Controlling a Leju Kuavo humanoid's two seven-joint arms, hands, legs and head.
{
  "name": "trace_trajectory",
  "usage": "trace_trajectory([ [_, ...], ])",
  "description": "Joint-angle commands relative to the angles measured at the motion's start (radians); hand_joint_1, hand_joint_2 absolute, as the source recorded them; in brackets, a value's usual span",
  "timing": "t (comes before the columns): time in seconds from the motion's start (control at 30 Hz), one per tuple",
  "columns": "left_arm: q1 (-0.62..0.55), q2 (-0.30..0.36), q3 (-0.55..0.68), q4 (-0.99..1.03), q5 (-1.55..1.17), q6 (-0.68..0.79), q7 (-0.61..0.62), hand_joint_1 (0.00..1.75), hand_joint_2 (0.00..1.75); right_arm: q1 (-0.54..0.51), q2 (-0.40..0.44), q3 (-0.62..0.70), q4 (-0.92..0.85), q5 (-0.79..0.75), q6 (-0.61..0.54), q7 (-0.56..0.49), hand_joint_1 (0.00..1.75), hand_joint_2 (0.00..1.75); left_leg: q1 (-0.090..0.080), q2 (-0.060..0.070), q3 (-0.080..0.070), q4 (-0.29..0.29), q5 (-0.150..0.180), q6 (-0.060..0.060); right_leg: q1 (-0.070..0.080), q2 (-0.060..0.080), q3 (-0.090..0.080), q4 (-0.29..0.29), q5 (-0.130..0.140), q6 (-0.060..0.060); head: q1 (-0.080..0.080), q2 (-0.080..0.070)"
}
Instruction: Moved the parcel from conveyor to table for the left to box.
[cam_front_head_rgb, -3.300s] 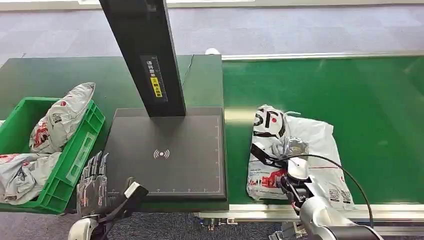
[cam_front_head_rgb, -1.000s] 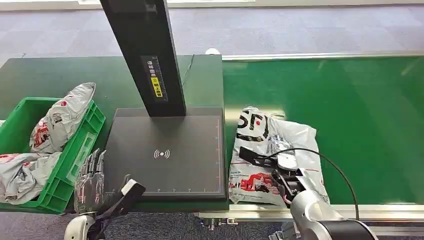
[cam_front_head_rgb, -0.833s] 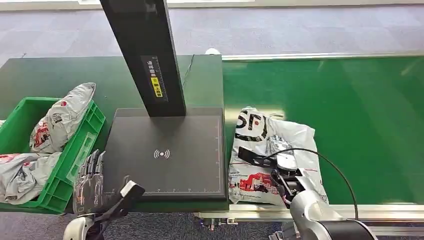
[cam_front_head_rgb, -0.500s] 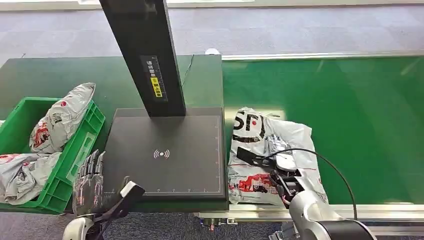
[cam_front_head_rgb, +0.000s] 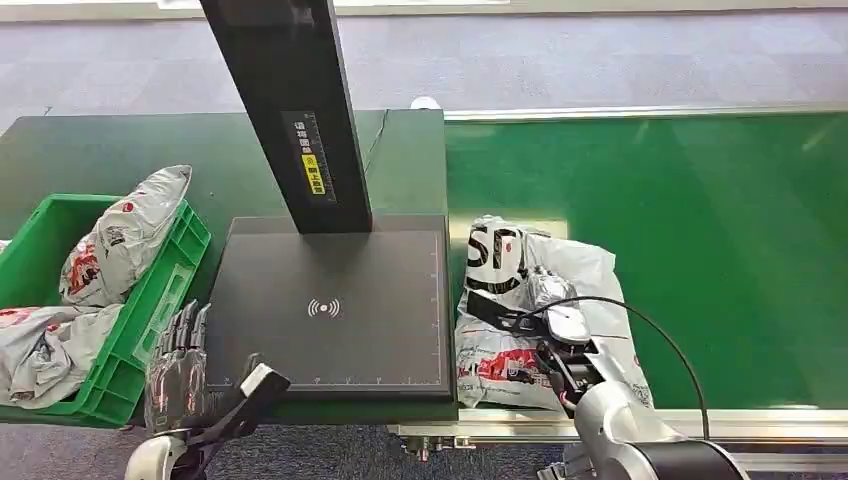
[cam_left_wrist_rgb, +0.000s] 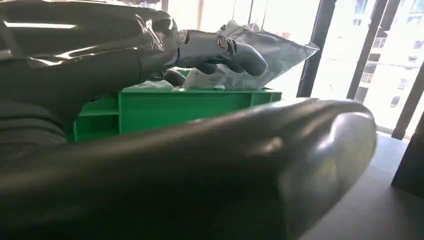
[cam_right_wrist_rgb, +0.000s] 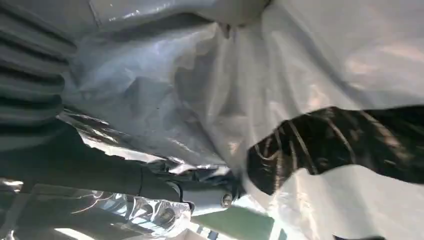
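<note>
The parcel (cam_front_head_rgb: 510, 265), a grey-white plastic mailer with black letters and a red print, lies on the green conveyor (cam_front_head_rgb: 700, 220) with its left edge against the table. My right hand (cam_front_head_rgb: 548, 325) sits on its near half and grips a crumpled fold of the bag; the right wrist view shows the parcel (cam_right_wrist_rgb: 310, 65) with its film bunched over my dark fingers (cam_right_wrist_rgb: 150, 185). My left hand (cam_front_head_rgb: 180, 365) hovers at the table's front left corner, fingers straight and apart, holding nothing. In the left wrist view its thumb (cam_left_wrist_rgb: 210, 165) looms large.
A black scanner plate (cam_front_head_rgb: 330, 310) with a tall black post (cam_front_head_rgb: 290, 110) covers the table beside the parcel. A green crate (cam_front_head_rgb: 165, 285) at the left holds several bagged parcels (cam_front_head_rgb: 120, 235); the crate (cam_left_wrist_rgb: 175, 107) also faces my left hand.
My right hand has slid left along the belt with the parcel, which now reaches the table's edge and is more bunched. The left hand has stayed near the front corner.
</note>
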Motion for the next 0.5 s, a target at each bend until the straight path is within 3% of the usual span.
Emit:
trace_trajectory([
  [0.03,0.003,0.013,0.0,0.023,0.003,0.0,-0.006,0.0,0.0,-0.004,-0.002,0.017,0.036,0.051,-0.044,-0.013,1.75,1.75,0.001,-0.001,0.001,-0.001,0.0,-0.001,0.001,-0.002,0.002,-0.003,0.001,-0.001,0.0,0.0],
  [0.5,0.01,0.01,-0.008,0.017,0.003,0.005,-0.003,0.0,0.0,0.001,-0.002,0.013,0.026,0.052,-0.138,-0.037,1.75,1.75,0.001,-0.001,0.001,-0.001,0.0,-0.001,0.001,-0.002,0.002,-0.002,0.0,-0.001,0.0,0.0],
])
